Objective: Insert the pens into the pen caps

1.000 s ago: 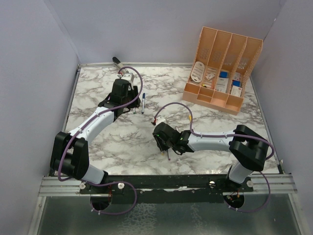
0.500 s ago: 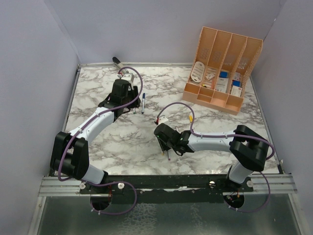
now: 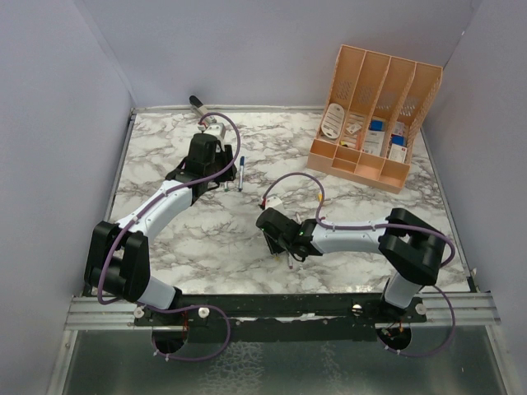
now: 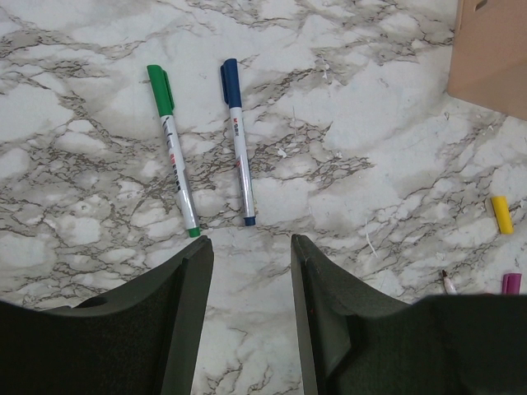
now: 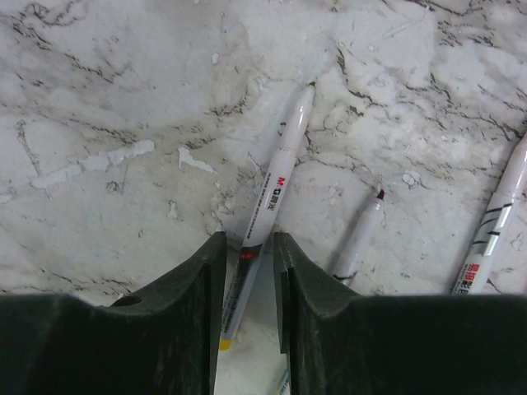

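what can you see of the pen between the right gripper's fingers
White pen, uncapped, tip pointing up-right in the wrist view, red logo and print on the barrel, yellow rear end. It seems to lie tilted on the marble table, rear half between the fingers of the right gripper, a small gap each side.

My left arm [image 3: 156,210] reaches far forward, the left gripper [image 4: 251,243] pointing down with its jaws parted. My right arm [image 3: 350,239] folds inward (forearm low), the right gripper [image 5: 249,237] narrowed about a pen [image 5: 280,164], grip unclear.
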Controlling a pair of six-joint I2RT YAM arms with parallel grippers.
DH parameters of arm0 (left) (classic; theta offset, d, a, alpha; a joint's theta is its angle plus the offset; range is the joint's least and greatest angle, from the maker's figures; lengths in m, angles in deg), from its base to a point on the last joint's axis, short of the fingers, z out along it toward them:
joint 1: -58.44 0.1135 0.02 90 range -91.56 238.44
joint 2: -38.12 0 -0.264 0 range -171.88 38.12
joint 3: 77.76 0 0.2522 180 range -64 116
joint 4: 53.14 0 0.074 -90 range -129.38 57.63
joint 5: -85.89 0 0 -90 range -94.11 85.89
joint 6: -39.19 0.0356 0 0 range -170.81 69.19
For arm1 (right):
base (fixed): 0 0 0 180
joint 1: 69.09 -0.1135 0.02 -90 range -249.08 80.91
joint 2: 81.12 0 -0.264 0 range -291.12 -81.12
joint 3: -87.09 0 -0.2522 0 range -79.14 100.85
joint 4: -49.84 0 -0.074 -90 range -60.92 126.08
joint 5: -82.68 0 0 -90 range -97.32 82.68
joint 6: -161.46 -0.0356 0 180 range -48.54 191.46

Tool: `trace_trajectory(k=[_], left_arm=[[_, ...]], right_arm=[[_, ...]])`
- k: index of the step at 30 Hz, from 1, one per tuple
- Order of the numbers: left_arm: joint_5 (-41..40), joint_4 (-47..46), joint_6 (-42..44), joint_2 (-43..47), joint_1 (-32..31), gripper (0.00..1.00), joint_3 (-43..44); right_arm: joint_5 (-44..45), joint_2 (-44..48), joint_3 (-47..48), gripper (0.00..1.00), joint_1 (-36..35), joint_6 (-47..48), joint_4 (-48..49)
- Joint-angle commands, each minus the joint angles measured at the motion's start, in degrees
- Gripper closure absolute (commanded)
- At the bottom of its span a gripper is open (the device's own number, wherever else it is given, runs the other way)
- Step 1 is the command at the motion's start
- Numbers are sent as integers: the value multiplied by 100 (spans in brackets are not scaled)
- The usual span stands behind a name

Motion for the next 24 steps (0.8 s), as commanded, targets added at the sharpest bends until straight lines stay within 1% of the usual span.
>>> trace_trajectory(k=[1,2,3,4,5,9,12,15,18,21,22,24], left_arm=[[105,-113,-14,17,21,54,-23],[104,-114,-6,11,25,54,-19],[100,-112,-6,12,24,54,-14],[95,-113,2,4,25,54,-3],[89,-102,15,0,25,54,-4],[87,-95,52,-21,21,54,8],[165,-142,118,-4,25,54,-26],[363,-399,146,106,25,54,-173],[586,-712,163,293,24,54,-370],[841,-1109,218,522,24,53,-598],[995,-1255,231,603,21,53,-674],[1419,-1623,250,728,25,53,-869]], right_arm=[[107,-429,144,72,-45,-159,-175],[129,-488,198,75,-45,-185,-243],[168,-555,262,82,-45,-226,-347],[205,-626,330,93,-45,-274,-467],[269,-681,391,98,-45,-322,-592],[463,-653,475,99,-44,-393,-767],[816,-320,491,99,-39,-244,-643],[1245,133,524,99,88,-14,-306],[1173,675,406,99,463,107,280],[961,1311,66,99,912,218,1162],[770,1513,-70,99,1023,280,1490],[713,1952,-359,99,1145,495,2203]])
